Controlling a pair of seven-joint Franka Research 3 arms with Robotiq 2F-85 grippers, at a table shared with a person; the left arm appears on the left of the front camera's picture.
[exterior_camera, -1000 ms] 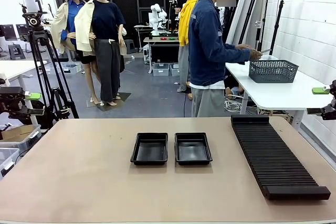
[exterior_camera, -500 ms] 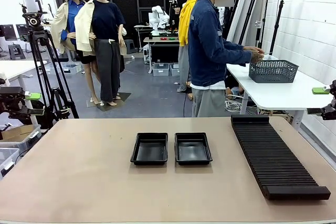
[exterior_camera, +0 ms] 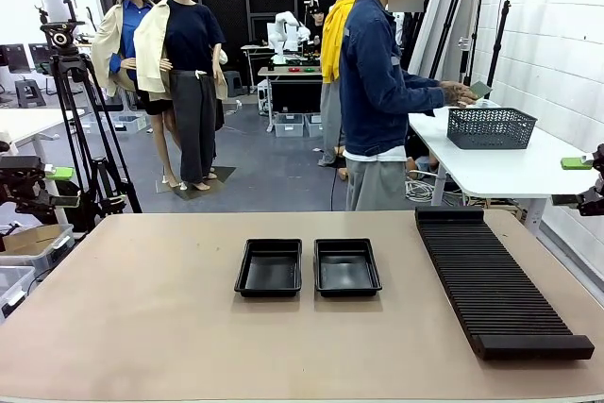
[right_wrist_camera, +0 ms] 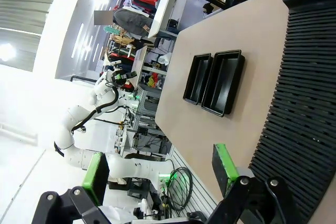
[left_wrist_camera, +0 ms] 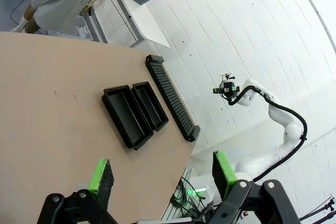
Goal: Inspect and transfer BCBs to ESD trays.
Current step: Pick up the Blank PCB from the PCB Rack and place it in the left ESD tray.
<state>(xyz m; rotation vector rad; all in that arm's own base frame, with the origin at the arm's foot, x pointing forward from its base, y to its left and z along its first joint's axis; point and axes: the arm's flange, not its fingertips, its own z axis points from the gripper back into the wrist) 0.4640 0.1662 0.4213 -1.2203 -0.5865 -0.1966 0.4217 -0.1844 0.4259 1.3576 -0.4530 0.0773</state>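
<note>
A: Why are the ESD trays (exterior_camera: 270,243) set empty just left of the rack (exterior_camera: 491,280)?
B: BCBs (exterior_camera: 481,89) are awaited; one seems held by a hand (exterior_camera: 461,94) beyond the rack; left claw (left_wrist_camera: 161,169) and right claw (right_wrist_camera: 160,170) are seen open

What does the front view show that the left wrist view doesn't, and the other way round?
Front view: the person's hand holding a small green board near the mesh basket, and a camera tripod. Left wrist view: the left gripper, its jaws open with nothing between them, and the right arm raised beyond the table's edge. Both: the two ESD trays, empty and side by side, the ribbed rack and the tan table.
</note>
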